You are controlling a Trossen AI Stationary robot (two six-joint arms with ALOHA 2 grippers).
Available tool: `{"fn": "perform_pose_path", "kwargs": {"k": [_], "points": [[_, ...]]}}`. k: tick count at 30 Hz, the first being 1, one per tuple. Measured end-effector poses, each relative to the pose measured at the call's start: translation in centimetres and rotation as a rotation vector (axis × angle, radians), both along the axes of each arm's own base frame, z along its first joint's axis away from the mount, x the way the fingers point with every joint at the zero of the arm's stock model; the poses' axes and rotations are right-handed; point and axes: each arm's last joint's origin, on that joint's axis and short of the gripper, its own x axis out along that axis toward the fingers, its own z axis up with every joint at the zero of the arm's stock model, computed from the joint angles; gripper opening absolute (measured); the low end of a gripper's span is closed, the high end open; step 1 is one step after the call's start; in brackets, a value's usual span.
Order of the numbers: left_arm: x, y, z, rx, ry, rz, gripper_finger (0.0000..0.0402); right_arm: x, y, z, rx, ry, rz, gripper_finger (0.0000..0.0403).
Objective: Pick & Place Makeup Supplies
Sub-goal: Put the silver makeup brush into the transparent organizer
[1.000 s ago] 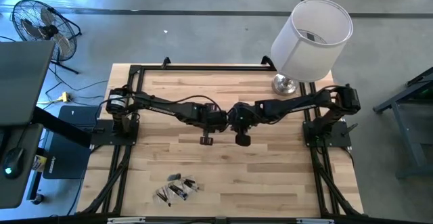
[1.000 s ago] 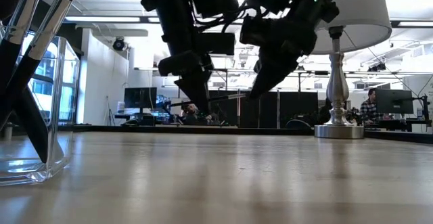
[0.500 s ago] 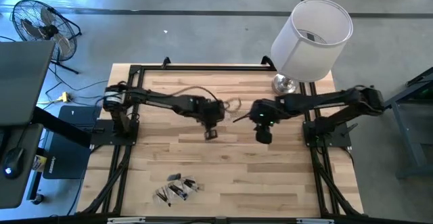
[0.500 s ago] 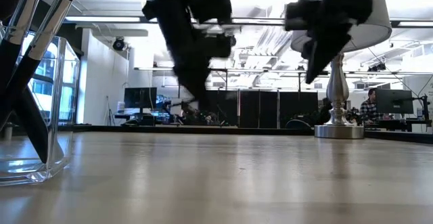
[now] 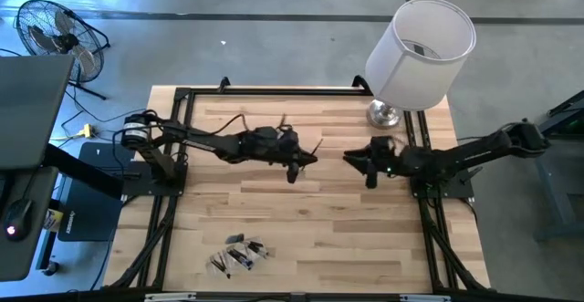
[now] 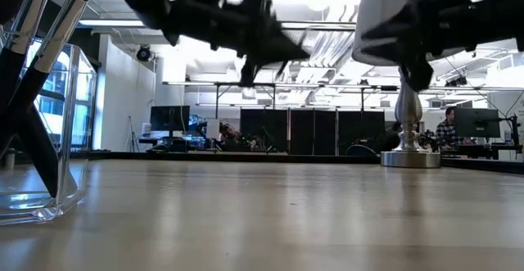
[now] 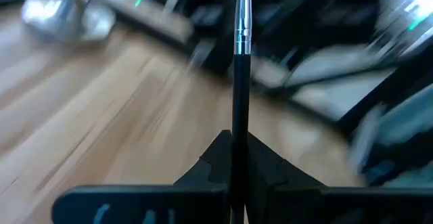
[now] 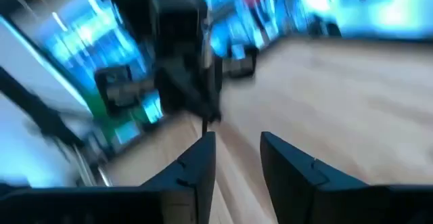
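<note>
My left gripper (image 5: 293, 165) hangs over the middle of the table, shut on one thin black makeup brush (image 7: 241, 41) with a silver ferrule. In the high view the brush (image 5: 313, 148) sticks out toward the table's right. My right gripper (image 5: 370, 174) (image 8: 237, 143) is open and empty, over the right part of the table, well apart from the brush. Several other brushes (image 5: 239, 253) sit by the near edge. In the low view they stand slanted in a clear holder (image 6: 61, 124), their lower ends on its bottom. My left gripper pinches the brush's black handle (image 7: 237, 126) between its two fingers. The brush crosses the fingers at a steep angle and sticks out from near the fingertips, ferrule end away from them. It is lifted clear of the table, tilted steeply, its ferrule end slanting up and toward the table's right.
A lamp with a white shade (image 5: 422, 51) stands on a metal base (image 5: 385, 112) at the far right corner, also seen in the low view (image 6: 409, 158). Black frame rails (image 5: 173, 192) run along both sides. Bare wood lies between the grippers and the near brushes.
The two grippers stood close together over the table's middle, pointing down. My right gripper has drawn back toward the table's right edge. My left gripper has stayed near the middle and tipped up from pointing down toward level, and the brush now slants up and to the right.
</note>
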Motion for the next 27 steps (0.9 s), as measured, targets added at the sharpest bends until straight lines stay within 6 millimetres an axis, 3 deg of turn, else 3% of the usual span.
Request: {"fn": "perform_pose_path", "kwargs": {"k": [4,11,14,19,23,27], "points": [[-0.1,-0.5,0.9,-0.036,-0.153,-0.013,0.0006,-0.6,-0.1,0.6,-0.043,-0.172,-0.009,0.0102],[-0.3,-0.7,2.5,-0.054,-0.284,-0.034,0.0006,0.0,0.1,1.1,-0.049,-0.146,0.039,0.0094],[-1.1,-1.8,4.5,-0.028,-0.356,-0.124,0.0006,0.1,0.3,1.0,-0.047,-0.128,0.081,0.0094],[-3.5,-5.0,6.6,0.096,-0.409,-0.210,0.0006,0.2,0.3,0.7,-0.007,-0.097,0.106,0.0094],[-6.4,-7.1,6.3,0.132,-0.376,-0.174,0.0006,0.2,0.3,0.6,0.024,-0.095,0.112,0.0094],[-9.1,-9.6,4.8,0.125,-0.346,-0.210,0.0006,0.2,0.4,0.6,0.062,-0.096,0.118,0.0094]]}}
